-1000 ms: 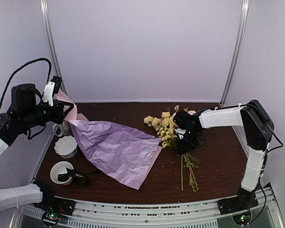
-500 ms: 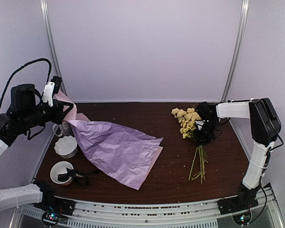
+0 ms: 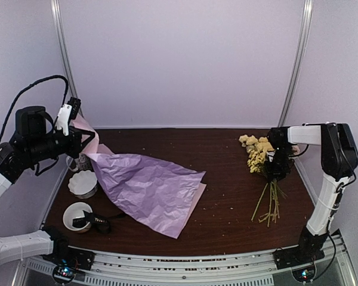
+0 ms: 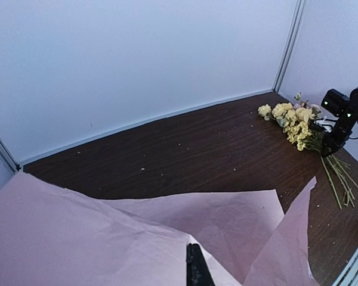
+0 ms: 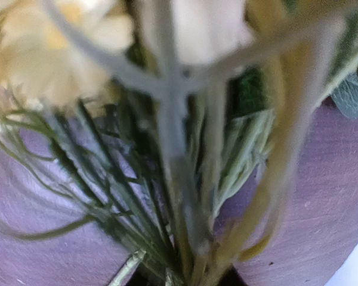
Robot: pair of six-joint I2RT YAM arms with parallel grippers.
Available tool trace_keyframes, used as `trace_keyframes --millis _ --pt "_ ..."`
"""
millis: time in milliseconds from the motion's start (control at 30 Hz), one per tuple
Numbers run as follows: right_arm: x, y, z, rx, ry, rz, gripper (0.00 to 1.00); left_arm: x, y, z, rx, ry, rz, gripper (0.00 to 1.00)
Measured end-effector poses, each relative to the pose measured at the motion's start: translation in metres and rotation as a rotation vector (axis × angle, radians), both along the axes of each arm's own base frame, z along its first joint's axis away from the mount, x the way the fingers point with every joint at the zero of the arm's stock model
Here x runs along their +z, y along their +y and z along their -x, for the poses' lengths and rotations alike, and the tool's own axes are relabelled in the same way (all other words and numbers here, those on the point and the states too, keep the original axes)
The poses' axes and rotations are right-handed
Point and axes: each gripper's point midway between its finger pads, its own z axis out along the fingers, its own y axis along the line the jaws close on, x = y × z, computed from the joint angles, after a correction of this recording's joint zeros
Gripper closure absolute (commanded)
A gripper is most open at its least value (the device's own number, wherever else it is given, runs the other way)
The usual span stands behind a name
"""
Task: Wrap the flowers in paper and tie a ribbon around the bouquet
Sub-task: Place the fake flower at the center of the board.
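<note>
The lilac paper lies spread over the left half of the table, its far-left corner lifted off the surface. My left gripper is shut on that raised corner; in the left wrist view one black finger shows against the sheet. The flowers lie near the right edge, stems pointing toward the front. My right gripper is shut on the stems just below the blooms; the stems fill its wrist view, blurred. The black ribbon lies coiled at a white bowl, front left.
A white bowl and a fluted white dish stand at the front left, a patterned mug behind them under the raised paper. Metal posts frame the back wall. Small crumbs dot the dark wooden tabletop.
My right gripper has carried the flowers from the middle of the table to its right edge. The left gripper stays still, holding the paper's corner up.
</note>
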Motion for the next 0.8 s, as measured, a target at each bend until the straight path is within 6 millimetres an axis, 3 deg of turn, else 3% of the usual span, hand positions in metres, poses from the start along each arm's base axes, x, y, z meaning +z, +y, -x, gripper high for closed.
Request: trace_keyframes --millis 133,200,267,367,433,500,567,633,733,800 --pt "0.01 0.004 0.002 0.033 -0.003 0.002 0.27 0.0 -0.007 0.004 -0.048 0.001 0.003 1.0" --pt "0.026 0.008 0.003 0.028 -0.036 0.004 0.22 -0.001 -0.013 0.006 -0.085 0.006 0.005 1.0" --pt "0.053 0.018 0.0 0.047 -0.12 0.021 0.17 -0.002 -0.017 0.009 -0.117 0.012 0.008 1.0" --pt "0.099 0.056 -0.001 0.128 -0.27 0.039 0.16 0.0 -0.02 0.012 -0.142 0.005 0.013 1.0" --pt "0.124 0.1 -0.001 0.215 -0.366 0.012 0.16 0.003 -0.021 0.015 -0.153 -0.003 0.019 1.0" --pt "0.134 0.148 0.0 0.303 -0.412 -0.062 0.18 0.005 -0.022 0.019 -0.168 -0.01 0.026 1.0" --pt "0.128 0.194 0.002 0.377 -0.395 -0.152 0.18 0.007 -0.024 0.023 -0.192 -0.013 0.034 1.0" --pt "0.11 0.224 -0.004 0.407 -0.348 -0.207 0.18 0.006 -0.029 0.028 -0.228 -0.011 0.039 1.0" --pt "0.073 0.247 -0.013 0.415 -0.268 -0.257 0.21 0.003 -0.036 0.038 -0.301 -0.007 0.035 1.0" --pt "0.047 0.257 -0.014 0.422 -0.195 -0.274 0.29 -0.001 -0.041 0.049 -0.367 -0.009 0.025 1.0"
